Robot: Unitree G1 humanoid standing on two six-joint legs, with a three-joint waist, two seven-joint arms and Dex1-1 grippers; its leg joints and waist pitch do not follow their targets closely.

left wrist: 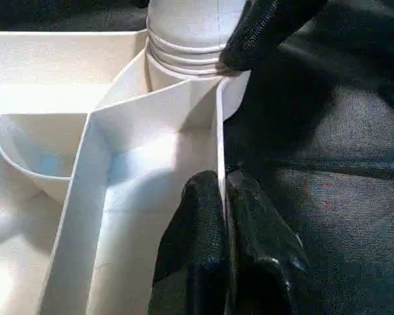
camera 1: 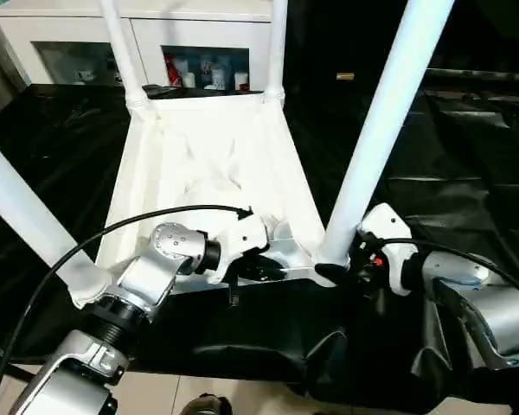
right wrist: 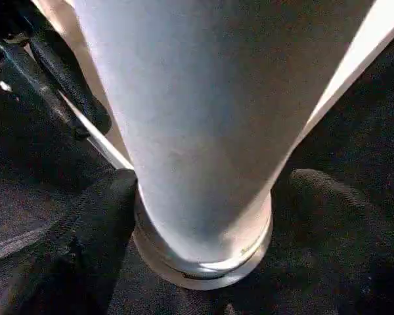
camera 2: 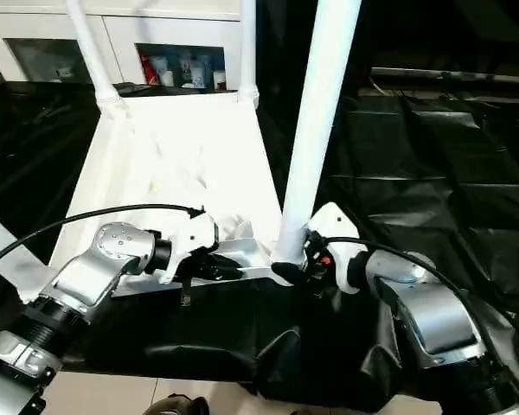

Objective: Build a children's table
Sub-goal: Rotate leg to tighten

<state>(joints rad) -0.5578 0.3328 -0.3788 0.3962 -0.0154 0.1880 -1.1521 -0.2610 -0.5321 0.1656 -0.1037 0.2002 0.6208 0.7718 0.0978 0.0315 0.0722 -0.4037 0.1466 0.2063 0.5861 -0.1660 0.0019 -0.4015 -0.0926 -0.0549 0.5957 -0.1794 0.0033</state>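
Black sheeting (camera 1: 467,173) covers the work surface, rumpled and hanging over the near edge above pale floor tiles (camera 1: 199,393). Nearest, silver forearms come in from both sides, a black cable (camera 1: 86,242) looping over the left one. Left gripper (camera 1: 264,270) sits at the near rim of the upturned children's table (camera 1: 208,164); in the left wrist view its two black fingers (left wrist: 197,243) are pinched on the thin near wall of the top, one pad inside, one outside. Right gripper (camera 1: 333,272) is at the near-right corner, its fingers (right wrist: 85,223) either side of the base of a white leg (camera 1: 385,121) standing in the corner socket; fingers still closing, so not yet clamped around the leg. Leg rises steep and tilted toward the right out of frame. Table lies underside up on the sheeting, ribs visible, a round cup-shaped rib (left wrist: 26,151) beside the corner. Another leg (camera 1: 22,212) stands at the near-left corner, crowding the left forearm. Two more legs (camera 1: 121,52) at the far corners. Open sheeting to the right and left of the table, well apart from anything. Farthest, white cabinet (camera 1: 138,35) with glass-fronted shelves holding small bottles (camera 1: 203,71); labels too small to read.
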